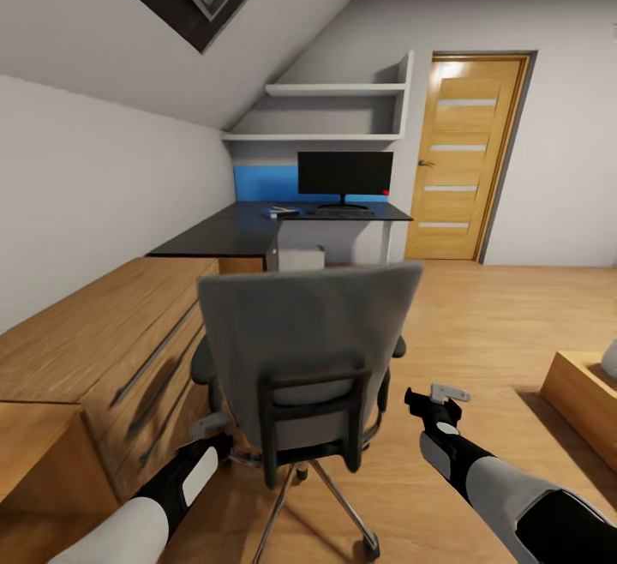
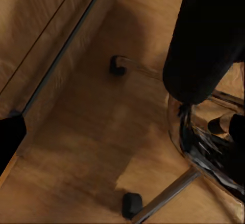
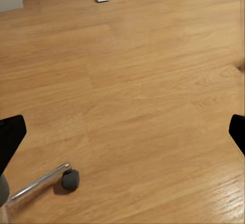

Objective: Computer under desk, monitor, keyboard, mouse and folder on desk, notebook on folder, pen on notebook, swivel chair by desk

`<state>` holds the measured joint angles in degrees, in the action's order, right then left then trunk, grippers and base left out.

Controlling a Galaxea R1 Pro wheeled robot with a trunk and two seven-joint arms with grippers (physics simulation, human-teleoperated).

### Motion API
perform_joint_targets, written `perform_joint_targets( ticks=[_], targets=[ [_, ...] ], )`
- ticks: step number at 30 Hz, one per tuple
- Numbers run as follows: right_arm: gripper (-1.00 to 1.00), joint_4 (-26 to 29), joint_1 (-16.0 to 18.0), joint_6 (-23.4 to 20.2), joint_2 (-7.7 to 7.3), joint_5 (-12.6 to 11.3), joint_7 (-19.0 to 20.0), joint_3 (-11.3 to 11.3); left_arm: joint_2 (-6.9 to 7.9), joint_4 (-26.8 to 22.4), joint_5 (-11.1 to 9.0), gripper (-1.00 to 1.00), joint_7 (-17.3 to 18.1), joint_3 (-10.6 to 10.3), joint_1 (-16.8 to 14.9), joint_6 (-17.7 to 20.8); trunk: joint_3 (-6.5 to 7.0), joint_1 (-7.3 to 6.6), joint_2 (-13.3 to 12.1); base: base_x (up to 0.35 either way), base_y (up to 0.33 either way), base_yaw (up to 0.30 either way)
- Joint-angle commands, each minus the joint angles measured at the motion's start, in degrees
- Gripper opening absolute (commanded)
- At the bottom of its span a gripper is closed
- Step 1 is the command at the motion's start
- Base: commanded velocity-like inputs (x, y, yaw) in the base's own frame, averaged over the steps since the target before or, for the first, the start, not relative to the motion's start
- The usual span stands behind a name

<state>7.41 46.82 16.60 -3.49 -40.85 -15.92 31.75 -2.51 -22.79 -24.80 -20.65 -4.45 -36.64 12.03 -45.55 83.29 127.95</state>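
Observation:
The grey swivel chair [image 1: 308,350] stands in mid-floor with its back toward me, hiding its seat; the folder is hidden. Beyond it is the black desk [image 1: 223,238], carrying the monitor [image 1: 345,174] and the keyboard [image 1: 343,213]. Small items [image 1: 281,212] beside the keyboard are too small to name. The light grey computer [image 1: 302,257] sits under the desk. My left gripper [image 1: 214,437] [image 2: 122,137] is open, low beside the chair's chrome base [image 2: 204,147]. My right gripper [image 1: 428,401] [image 3: 122,134] hangs open over bare floor right of the chair, near one castor [image 3: 70,179].
A long wooden chest [image 1: 111,333] with bar handles runs along the left wall, close to the chair. A blue panel [image 1: 266,180] backs the desk. The wooden door [image 1: 467,161] is at the far right, and a low wooden box [image 1: 583,393] sits at the right edge.

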Motion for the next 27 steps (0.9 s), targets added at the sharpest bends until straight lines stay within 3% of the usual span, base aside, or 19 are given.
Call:
perform_joint_targets(
  ticks=[1,27],
  targets=[
    [1.00,0.06,0.02,0.09,-0.02,-0.45,-0.25,0.50,0.05,-0.14,-0.42,1.00,-0.47,-0.47,-0.01,0.25,-0.04,0.02,0.02,0.316,-0.005,-0.213],
    [1.00,0.06,0.01,1.40,-0.11,-0.19,-0.16,0.68,-0.04,0.04,0.98,1.00,-0.77,-0.56,-0.01,0.26,0.50,0.02,0.02,0.317,-0.096,-0.224]
  ],
)
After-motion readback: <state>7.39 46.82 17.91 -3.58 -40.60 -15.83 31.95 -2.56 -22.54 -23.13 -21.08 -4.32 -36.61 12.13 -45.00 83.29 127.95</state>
